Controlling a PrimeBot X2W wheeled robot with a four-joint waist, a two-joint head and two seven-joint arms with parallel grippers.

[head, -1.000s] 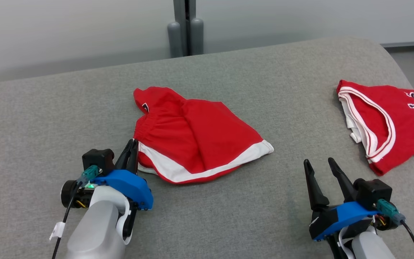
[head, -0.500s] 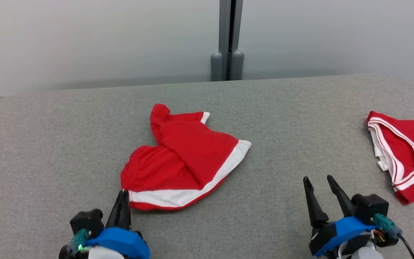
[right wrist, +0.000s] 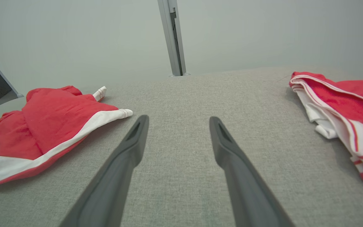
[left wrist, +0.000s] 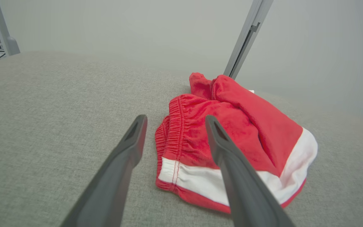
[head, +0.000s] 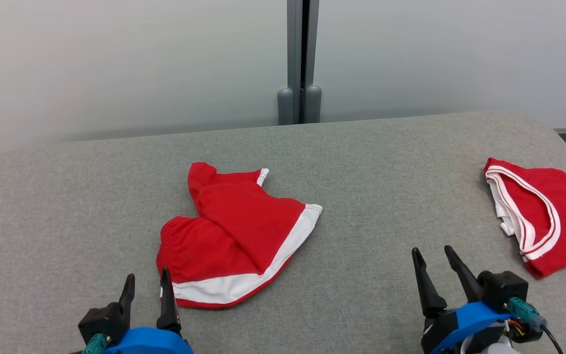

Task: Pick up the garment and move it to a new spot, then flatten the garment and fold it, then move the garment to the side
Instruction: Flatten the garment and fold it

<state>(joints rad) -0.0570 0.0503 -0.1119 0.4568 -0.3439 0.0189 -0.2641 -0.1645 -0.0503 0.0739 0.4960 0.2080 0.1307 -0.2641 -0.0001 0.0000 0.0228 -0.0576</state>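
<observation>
Head view shows the red shorts lying crumpled on the grey pad, a little left of centre. One leg is folded over the other, so a white hem band runs along the near edge and up to a corner at the right. The gathered waistband is at the shorts' left edge.

The left gripper sits at the lower left with its fingers spread and nothing between them. Its right fingertip is just beside the near-left corner of the shorts, but from here I cannot tell whether it touches the cloth. In the left wrist view the left gripper is just as wide open. The waistband and near corner of the shorts lie beyond the gap, and the right finger crosses in front of the white band. The cloth rests on the pad, not pinched.

The right gripper is at the lower right — also open and empty — over bare pad, well apart from the shorts. It lies between them and a red jersey with white trim, which sits at the pad's right edge and is partly cut off by the frame.

In the right wrist view the shorts lie to the left and the jersey to the right, with bare pad beyond the spread fingers. A grey post stands behind the pad against a pale wall.
</observation>
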